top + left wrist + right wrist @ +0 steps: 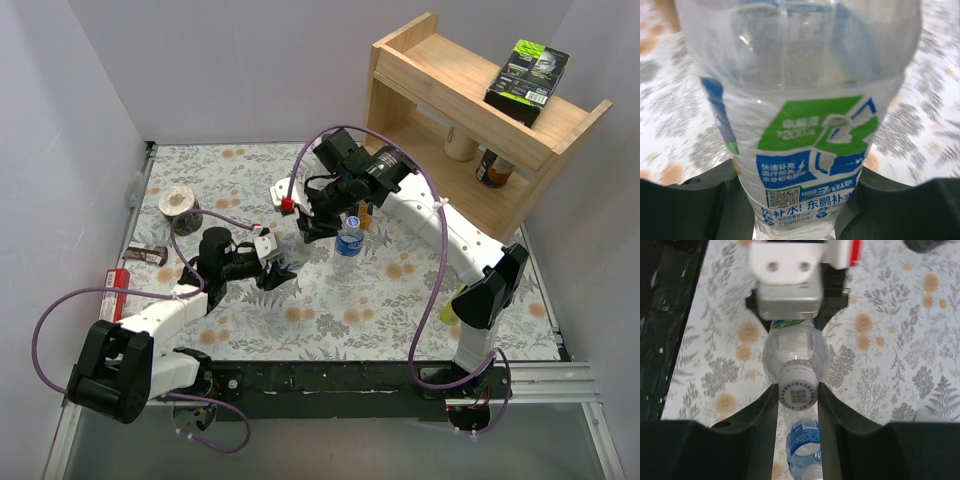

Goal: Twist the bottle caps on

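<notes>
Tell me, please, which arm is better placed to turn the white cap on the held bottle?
Right. The right tool is closed on the whitish cap atop the clear bottle, while the left tool clamps that bottle's body, so it should only steady it.

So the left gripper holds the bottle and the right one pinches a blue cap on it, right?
No, the cap is white, not blue; the right wrist view shows it. The left gripper holds the bottle, the right gripper pinches that cap.

The left arm (170,312) stretches low and forward, its left gripper (273,271) clamped around a bottle (805,125). The right arm (450,232) arches over it, with the right gripper (797,389) pinching the cap (798,393).
</notes>
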